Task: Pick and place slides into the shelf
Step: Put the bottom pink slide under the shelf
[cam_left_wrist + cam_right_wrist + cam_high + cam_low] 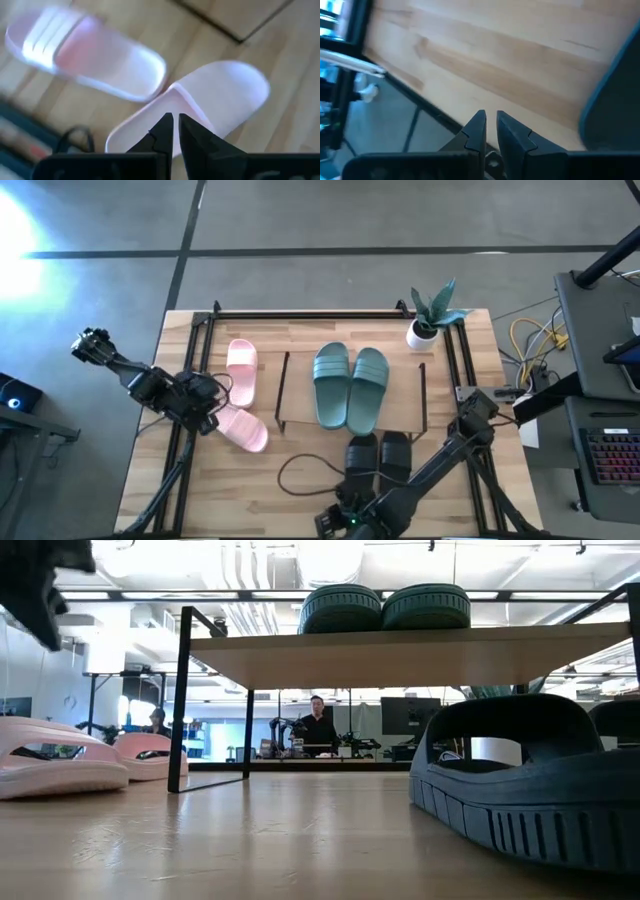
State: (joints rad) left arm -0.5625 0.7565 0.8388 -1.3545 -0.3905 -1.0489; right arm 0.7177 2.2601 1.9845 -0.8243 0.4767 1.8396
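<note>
Teal slides (pixel 350 385) atop shelf (pixel 300 418)

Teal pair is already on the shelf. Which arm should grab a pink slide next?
Left. Its claw hangs shut right over the nearer pink slide, beside the shelf. The right claw, also shut, sits at the table's near edge by the black slides.

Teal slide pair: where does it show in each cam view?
High view: teal slides side by side on the shelf, mid-table.
Low view: teal slides on top of the shelf board, upper middle.
Left wrist view: not in it.
Right wrist view: not in it.
Shared landmark: the shelf, seen in the high and low views.
</note>
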